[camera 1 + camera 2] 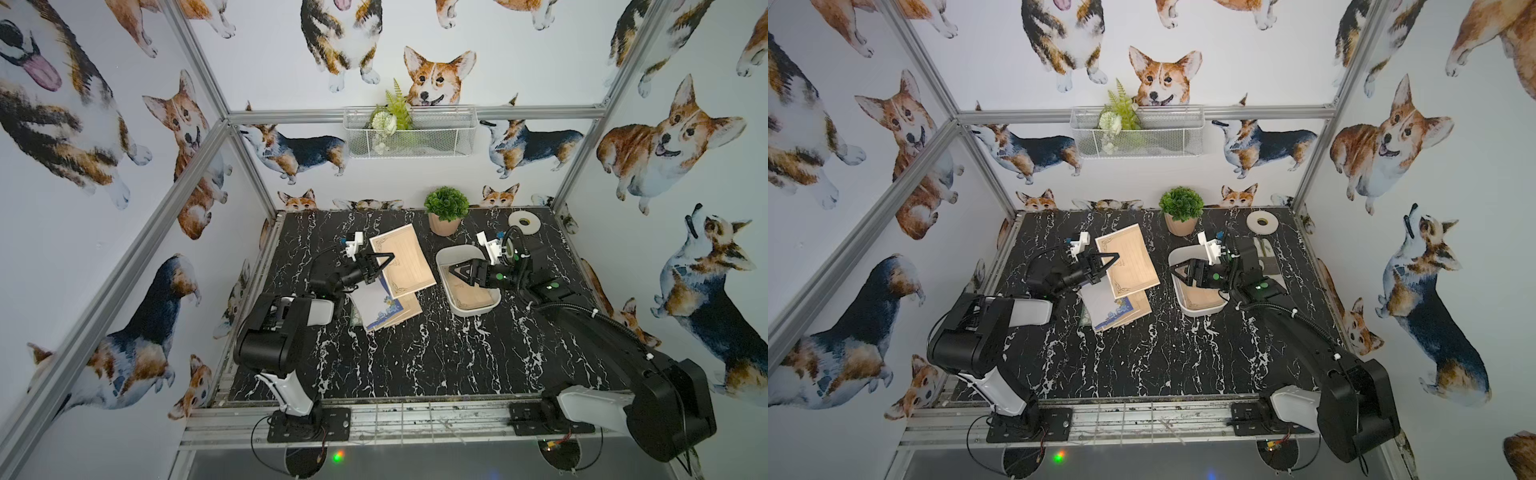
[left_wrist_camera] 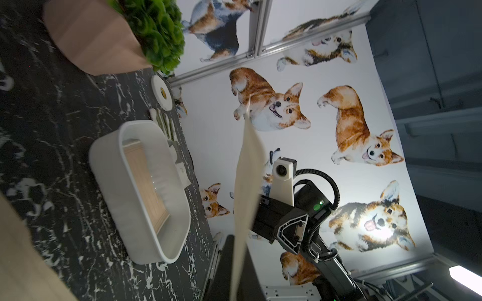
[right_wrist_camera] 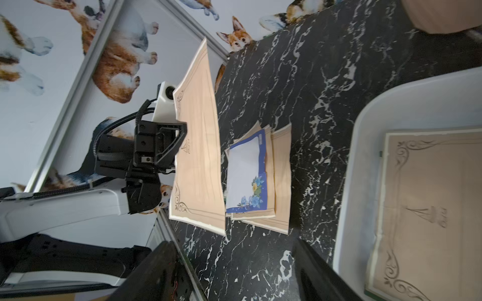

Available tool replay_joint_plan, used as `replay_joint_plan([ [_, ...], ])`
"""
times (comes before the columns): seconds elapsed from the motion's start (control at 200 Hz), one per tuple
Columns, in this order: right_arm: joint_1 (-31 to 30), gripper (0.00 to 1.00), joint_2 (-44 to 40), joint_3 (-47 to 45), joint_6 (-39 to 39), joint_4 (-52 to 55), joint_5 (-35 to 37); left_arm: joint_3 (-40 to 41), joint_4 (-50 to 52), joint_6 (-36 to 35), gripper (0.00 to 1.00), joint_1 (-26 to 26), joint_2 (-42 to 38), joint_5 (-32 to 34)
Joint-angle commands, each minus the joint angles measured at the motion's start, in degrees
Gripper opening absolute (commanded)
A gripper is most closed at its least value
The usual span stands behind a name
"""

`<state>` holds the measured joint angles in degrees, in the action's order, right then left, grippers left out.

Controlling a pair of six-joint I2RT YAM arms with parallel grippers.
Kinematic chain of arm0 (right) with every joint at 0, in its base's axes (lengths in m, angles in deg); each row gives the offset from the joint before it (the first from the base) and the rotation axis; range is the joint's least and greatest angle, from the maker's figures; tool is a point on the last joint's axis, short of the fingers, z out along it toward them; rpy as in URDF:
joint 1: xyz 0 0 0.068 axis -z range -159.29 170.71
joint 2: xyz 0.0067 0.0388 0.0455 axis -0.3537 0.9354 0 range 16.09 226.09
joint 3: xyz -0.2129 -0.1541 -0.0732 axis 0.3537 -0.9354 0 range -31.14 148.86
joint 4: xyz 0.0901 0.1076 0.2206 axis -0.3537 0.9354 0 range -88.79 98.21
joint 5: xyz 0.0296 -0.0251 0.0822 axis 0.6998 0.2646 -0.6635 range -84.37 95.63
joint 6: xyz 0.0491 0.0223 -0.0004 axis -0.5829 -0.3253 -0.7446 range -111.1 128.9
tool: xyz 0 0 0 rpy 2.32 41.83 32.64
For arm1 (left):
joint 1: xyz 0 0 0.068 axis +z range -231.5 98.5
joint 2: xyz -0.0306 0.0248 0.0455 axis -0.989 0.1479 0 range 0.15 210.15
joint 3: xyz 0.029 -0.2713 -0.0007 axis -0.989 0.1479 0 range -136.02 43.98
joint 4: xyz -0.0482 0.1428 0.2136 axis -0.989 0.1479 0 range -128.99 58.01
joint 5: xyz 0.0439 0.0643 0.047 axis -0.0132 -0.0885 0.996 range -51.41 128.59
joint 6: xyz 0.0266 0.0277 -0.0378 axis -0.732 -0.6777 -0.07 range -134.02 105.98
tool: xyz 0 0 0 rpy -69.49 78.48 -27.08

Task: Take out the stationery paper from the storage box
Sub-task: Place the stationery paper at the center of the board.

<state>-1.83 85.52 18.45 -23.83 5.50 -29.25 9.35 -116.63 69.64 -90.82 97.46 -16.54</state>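
We see the stationery paper as thin matt paper, tan and a little wavy. The storage box looks like smooth white plastic with a soft gloss. The tabletop has a smooth black marble-look finish. The wire-mesh basket and the frame bars look like metal, and the bars are matt.

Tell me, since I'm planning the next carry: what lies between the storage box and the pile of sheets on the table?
Nothing: only bare black marble table separates the storage box from the pile of sheets, as the right wrist view shows.
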Motion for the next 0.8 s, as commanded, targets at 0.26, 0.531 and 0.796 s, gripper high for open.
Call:
replay_joint_plan([
  [0.26,-0.1,0.76,6.5,5.2,7.9,18.4,18.5,-5.7,74.5,-41.4,0.00,2.5,-20.9,19.0],
  [0.531,-0.2,0.76,13.2,7.1,10.0,21.0,29.5,-8.7,91.8,-49.1,0.00,2.7,-28.7,34.2],
  [0.796,-0.6,0.74,24.1,11.9,11.9,23.1,37.6,-3.4,80.8,-45.7,0.00,2.7,-21.1,30.1],
])
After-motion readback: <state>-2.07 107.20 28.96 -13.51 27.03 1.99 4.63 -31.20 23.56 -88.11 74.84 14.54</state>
